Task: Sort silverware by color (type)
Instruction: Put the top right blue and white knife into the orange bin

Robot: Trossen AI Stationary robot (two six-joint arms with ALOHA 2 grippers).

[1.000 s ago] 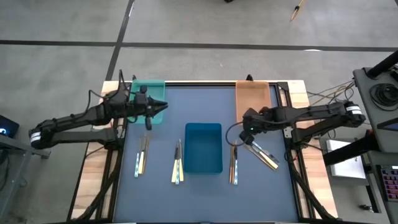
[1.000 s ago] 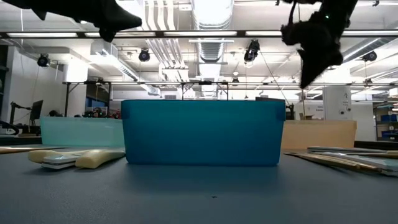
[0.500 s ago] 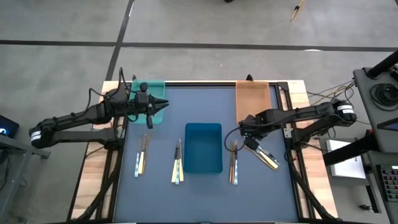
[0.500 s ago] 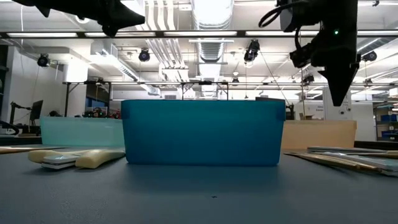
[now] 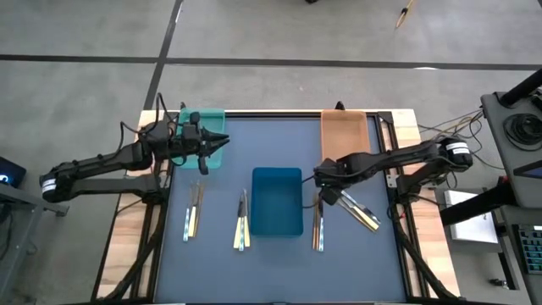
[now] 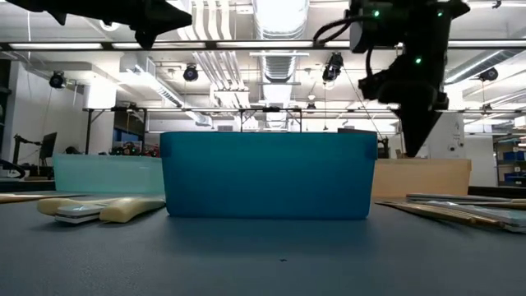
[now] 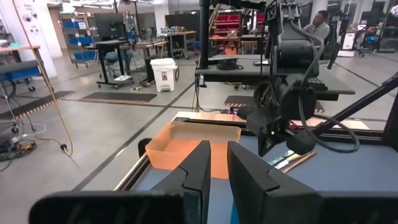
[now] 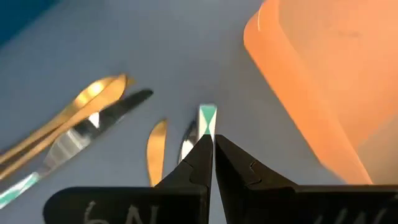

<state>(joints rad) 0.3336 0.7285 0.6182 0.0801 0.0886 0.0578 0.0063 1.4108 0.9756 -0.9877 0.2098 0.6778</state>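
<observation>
Our right gripper (image 5: 323, 196) hangs at centre right of the high view, fingers pinched together with nothing between them, just over the top ends of some silverware lying splayed at right. From its wrist camera we see the tips poised above gold and silver utensil ends (image 8: 157, 146), the orange tray (image 8: 323, 81) close alongside. More pieces lie bunched just right of the blue tray, another bunch left of the blue tray (image 5: 242, 222), another at lower left (image 5: 192, 213).

To pick cleanly, we judge the fingers must spread before dropping — shut like this they would only nudge the pile. We should straddle one handle, not two, since the pieces lie touching.

Our left gripper (image 5: 222, 142) waits over the teal tray (image 5: 208, 119) at upper left, its fingers nearly closed and empty — out of the way.
</observation>
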